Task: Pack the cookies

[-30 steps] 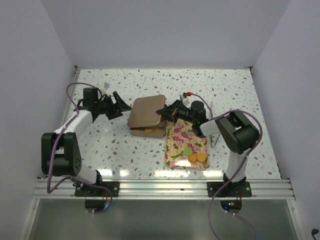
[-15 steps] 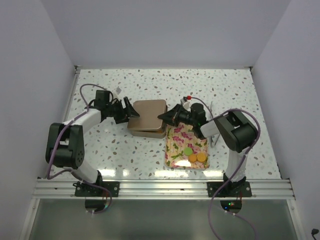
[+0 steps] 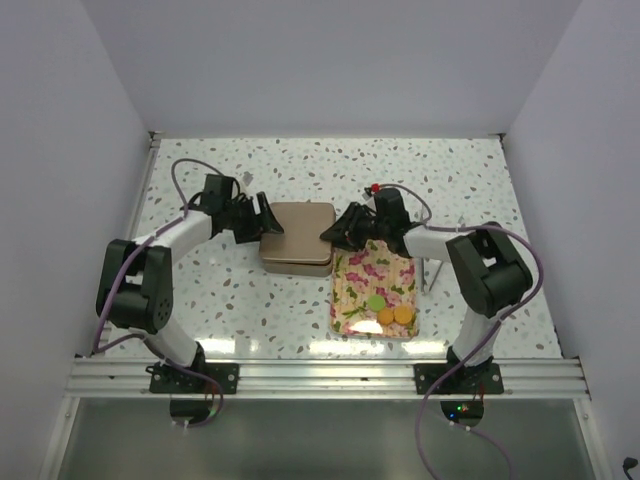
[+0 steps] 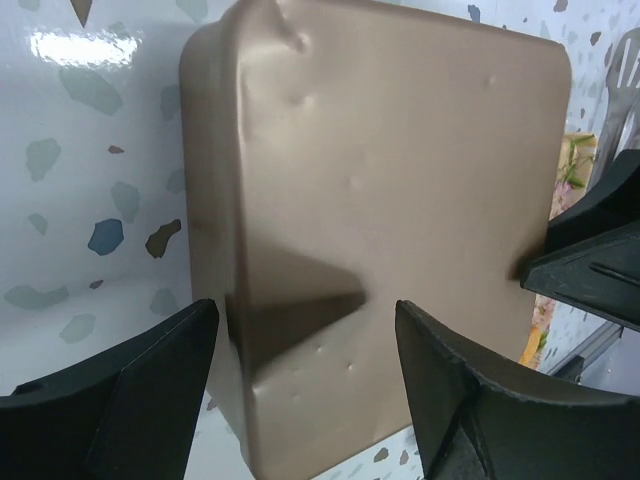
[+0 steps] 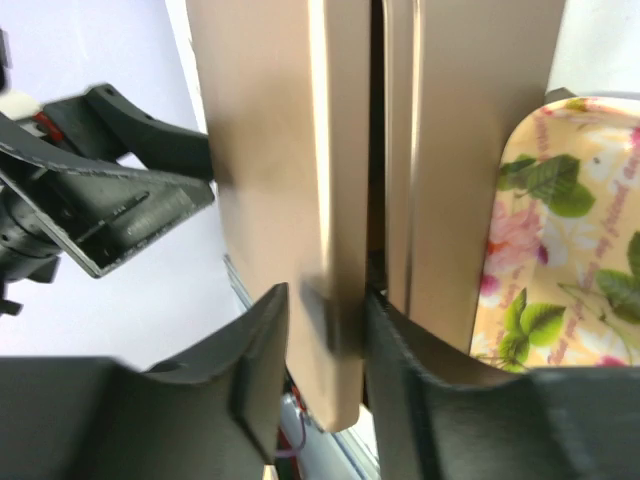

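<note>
A gold tin lid (image 3: pixel 297 232) lies over its tin at the table's middle and hides whatever is inside. Three cookies lie at the near end of the floral tray (image 3: pixel 372 272): one green (image 3: pixel 375 302) and two orange (image 3: pixel 395 315). My right gripper (image 3: pixel 336 230) is opening at the lid's right rim; the right wrist view shows its jaws (image 5: pixel 325 350) around the lid (image 5: pixel 270 150), with a dark gap to the tin wall (image 5: pixel 470 150). My left gripper (image 3: pixel 262 225) is open, its fingers (image 4: pixel 150 400) spread around the lid's left end (image 4: pixel 390 180).
The floral tray (image 5: pixel 570 250) sits right against the tin's right side. Thin grey metal utensils lie just right of the tray. White walls enclose the speckled table on three sides.
The lid was tilted with orange cookies showing in the tin; it now lies flat over the tin. My left gripper moved right to the lid's left edge. My right gripper shifted slightly down.
</note>
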Controlling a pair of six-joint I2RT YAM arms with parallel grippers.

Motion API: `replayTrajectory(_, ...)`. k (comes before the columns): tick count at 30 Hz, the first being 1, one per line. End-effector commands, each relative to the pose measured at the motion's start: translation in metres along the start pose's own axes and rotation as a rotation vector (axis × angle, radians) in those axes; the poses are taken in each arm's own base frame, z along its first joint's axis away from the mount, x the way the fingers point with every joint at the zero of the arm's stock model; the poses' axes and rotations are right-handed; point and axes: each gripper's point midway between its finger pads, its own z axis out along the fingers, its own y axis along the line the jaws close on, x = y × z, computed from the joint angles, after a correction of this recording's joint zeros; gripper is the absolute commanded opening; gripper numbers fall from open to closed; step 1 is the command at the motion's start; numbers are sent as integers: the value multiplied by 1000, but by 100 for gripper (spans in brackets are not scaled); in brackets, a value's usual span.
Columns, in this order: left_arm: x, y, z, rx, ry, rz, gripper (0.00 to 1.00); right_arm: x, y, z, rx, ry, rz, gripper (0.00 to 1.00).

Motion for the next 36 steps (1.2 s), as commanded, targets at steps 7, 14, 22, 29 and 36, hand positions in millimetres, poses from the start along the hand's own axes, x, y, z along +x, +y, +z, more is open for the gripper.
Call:
replayTrajectory(7, -12, -4, -3, -56, -22, 79, 77, -4, -29, -31, 322, 1, -102, 54)
replayTrajectory(14, -10, -5, -1, -64, -18, 90, 77, -12, -19, -54, 416, -15, -168, 64)
replayTrajectory(22, -23, -7, -2, -93, -28, 133, 76, -13, -17, -42, 353, -27, -127, 73)
replayTrajectory(29, -35, -12, 1, -125, -22, 206, 76, -21, 5, -17, 199, -26, -73, 99)
replayTrajectory(36, -27, -16, 14, -140, 22, 237, 76, -30, 7, 1, 175, -20, -51, 99)
